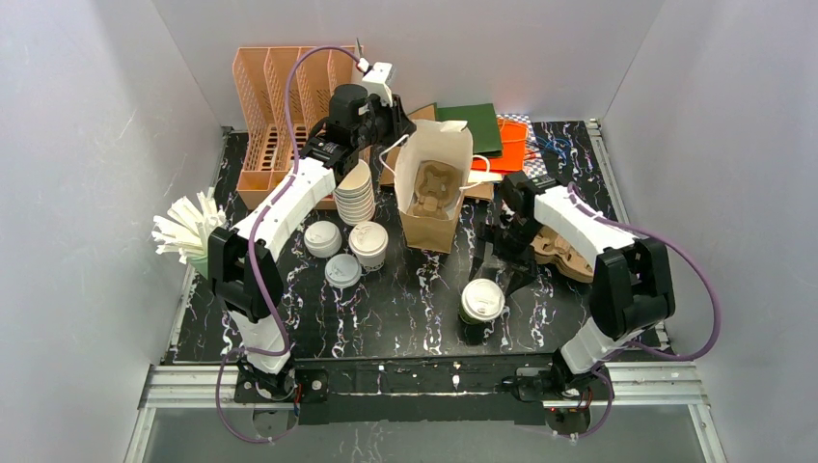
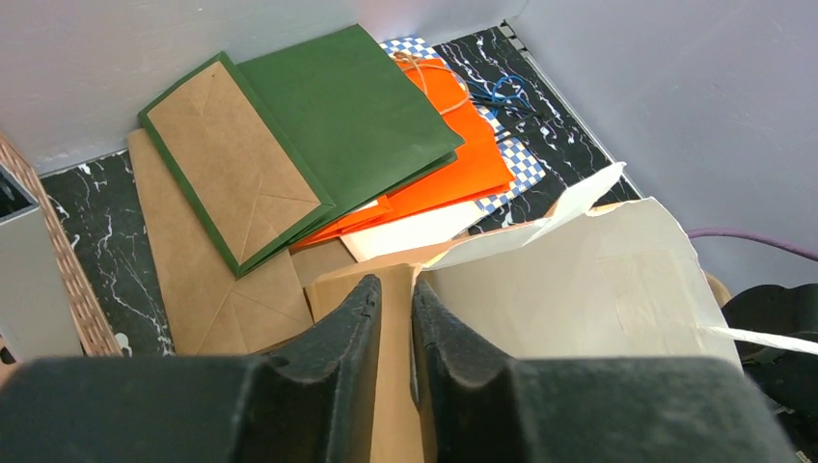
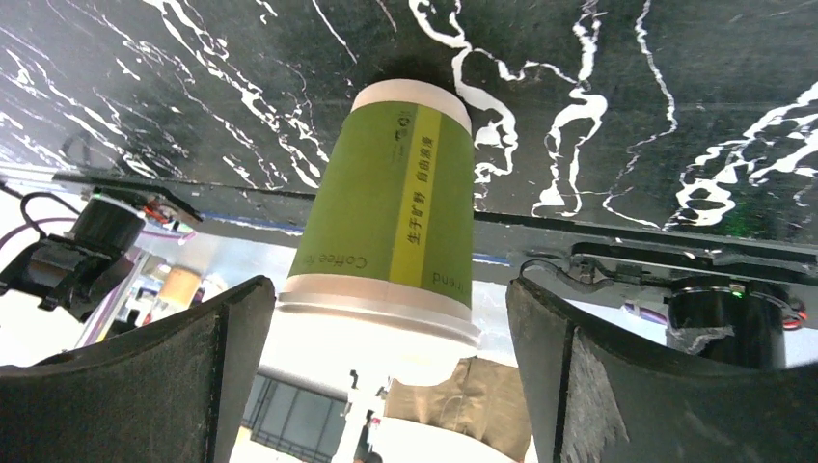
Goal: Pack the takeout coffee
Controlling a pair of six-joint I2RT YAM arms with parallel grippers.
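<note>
Near the desk's [image 1: 405, 313] front edge, your right gripper [image 3: 388, 289] stands wide apart on either side of the green takeout coffee [image 3: 391, 207], touching neither wall. Your left gripper [image 2: 395, 289] is at the paper bag's [image 1: 429, 231] rim, its fingers nearly together with brown paper showing in the gap; whether it pinches, you cannot tell.

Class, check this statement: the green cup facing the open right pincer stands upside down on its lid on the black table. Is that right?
Not quite. The green cup stands upright, white lid on top, as the top view shows; the right wrist camera only sees it inverted. It does face the open right pincer, on the black table.
</note>
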